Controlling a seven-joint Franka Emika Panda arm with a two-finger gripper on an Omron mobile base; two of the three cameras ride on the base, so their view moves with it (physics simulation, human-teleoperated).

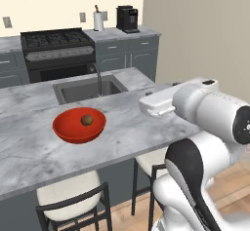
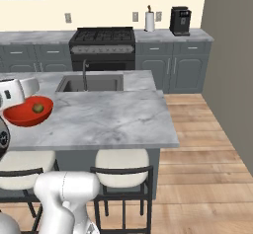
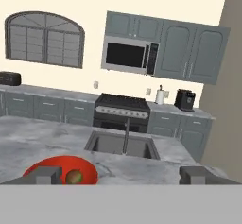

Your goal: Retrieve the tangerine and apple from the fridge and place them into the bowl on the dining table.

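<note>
From the left base view, the apple [image 1: 87,120] sits in the red bowl [image 1: 66,132] on the marble counter [image 1: 127,123]; from the right base view, bowl and fruit lie at the counter's left end beside the sink [image 2: 91,83]; the hand view shows the tool [image 3: 120,175] spread wide, empty; judging by this, the tangerine remains to be fetched.

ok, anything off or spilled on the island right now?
Nothing stands out. The apple sits inside the upright red bowl on the dining table, nothing spilled or tipped. The gripper is open and empty.
</note>
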